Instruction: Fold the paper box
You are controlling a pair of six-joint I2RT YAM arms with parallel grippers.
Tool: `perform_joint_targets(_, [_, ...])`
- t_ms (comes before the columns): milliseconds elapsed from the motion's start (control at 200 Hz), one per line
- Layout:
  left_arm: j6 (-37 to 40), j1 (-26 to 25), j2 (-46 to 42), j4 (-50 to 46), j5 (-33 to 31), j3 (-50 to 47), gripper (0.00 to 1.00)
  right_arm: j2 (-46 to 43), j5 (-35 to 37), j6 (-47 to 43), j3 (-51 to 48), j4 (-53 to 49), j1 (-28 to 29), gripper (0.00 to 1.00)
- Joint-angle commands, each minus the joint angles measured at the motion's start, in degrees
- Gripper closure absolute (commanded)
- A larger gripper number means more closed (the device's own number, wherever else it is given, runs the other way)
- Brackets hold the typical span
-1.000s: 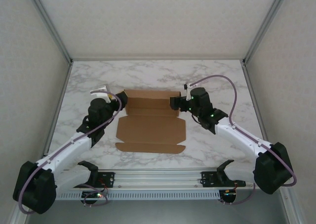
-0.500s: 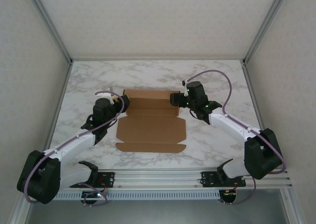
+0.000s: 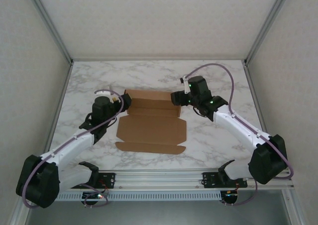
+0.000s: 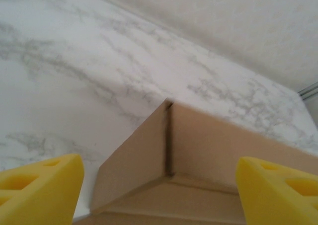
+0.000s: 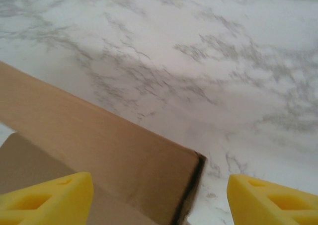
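Over the last second the right gripper has stayed at the far right corner of the paper box, and its arm has shifted only a little. The left gripper has edged in against the far left corner. The box itself has barely shifted; its near edge looks nudged slightly to the left.

Both pairs of jaws stand released. In the left wrist view the yellow fingertips are spread wide, with the raised far left corner of the box between them and touching neither pad. The right wrist view matches this: the fingertips are well apart, and the far right corner rises in the gap, clear of both.

Out from the jaws, the far panel of the box stands up as a low wall, and a side flap meets it at each corner seam. The wider middle panel and the near strip with its tabs lie flat on the marble table, nearer the arm bases than the raised wall.

Judging from this, the two arms have lined up symmetrically on the far corners without gripping anything. The likely next step is to close on or press the corner flaps so the far wall holds. Most of the fold is still to do, since the near half of the box is not yet raised.
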Motion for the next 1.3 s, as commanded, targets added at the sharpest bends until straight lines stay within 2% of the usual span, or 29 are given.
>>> perform_joint_targets(0, [5.64,0.52,-2.93,-9.07,-1.35,6.38,0.19,1.16,-4.41,-9.15,6.83,-8.61,1.73,0.35])
perform_joint_targets(145, [6.37,0.57,-5.52,-14.6,-4.97,8.38,0.2,5.08,-6.14,-13.03,11.66,-12.57,3.41,0.46])
perform_joint_targets(235, [5.15,0.52,-7.75,-14.35,-7.8,7.02,0.22,8.72,-9.42,-13.87,16.22,-16.65,3.44,0.62])
perform_joint_targets(325, [2.86,0.6,-9.91,-14.88,-16.04,5.83,0.19,11.76,-11.47,-14.1,19.28,-18.41,3.43,0.81])
perform_joint_targets(385, [0.7,0.91,-12.05,-15.46,-21.89,5.16,0.19,13.37,-10.95,-11.93,20.6,-18.83,3.3,0.88])
perform_joint_targets(516, [2.23,1.62,-14.03,-15.42,-21.01,5.57,0.18,18.32,-9.11,-7.07,26.07,-23.88,2.86,1.0])
perform_joint_targets(661, [2.07,1.59,-13.49,-15.37,-21.38,5.53,0.18,23.58,-8.86,-6.54,31.04,-29.34,2.67,1.0])
perform_joint_targets(756, [1.96,1.35,-14.57,-15.17,-21.45,4.97,0.18,24.67,-7.75,-6.62,31.16,-29.32,2.26,1.0])
perform_joint_targets(976, [3.04,0.0,-15.42,-14.84,-21.08,4.7,0.18,26.67,-12.98,-5.02,31.46,-28.49,-1.38,1.0])
perform_joint_targets(1297, [3.49,-0.75,-16.31,-14.87,-21.56,4.6,0.17,29.79,-13.93,-3.26,34.81,-29.31,-3.33,1.0])
